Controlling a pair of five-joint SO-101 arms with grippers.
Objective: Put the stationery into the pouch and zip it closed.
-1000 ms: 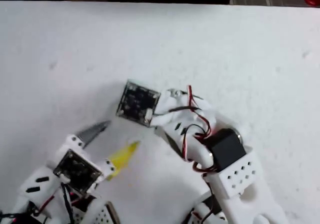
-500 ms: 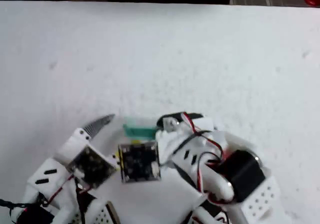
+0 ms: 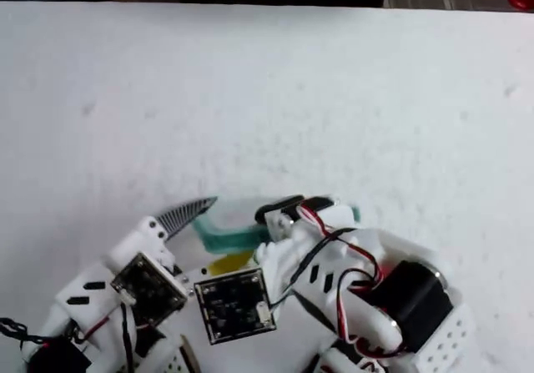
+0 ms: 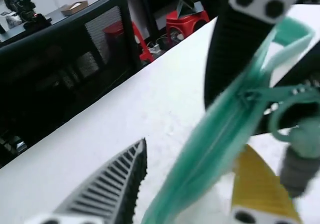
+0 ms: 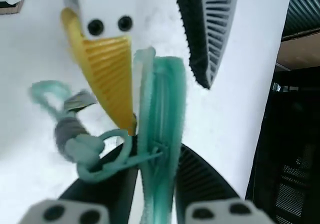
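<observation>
Left gripper (image 3: 210,233) near table (image 3: 334,81) front, jaws apart, straddling pouch (image 3: 238,238) edge. Right gripper (image 3: 279,210) just right, clamped on pouch by zipper pull (image 5: 75,140). Best next: left closes on pouch itself, takes it over; right lets go.

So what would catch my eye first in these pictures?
The teal pouch, held up above the white table between the two arms. The black right gripper is clamped on it, while the grey-and-yellow left gripper straddles it, open. A zip pull with a teal loop dangles beside the pouch.
</observation>
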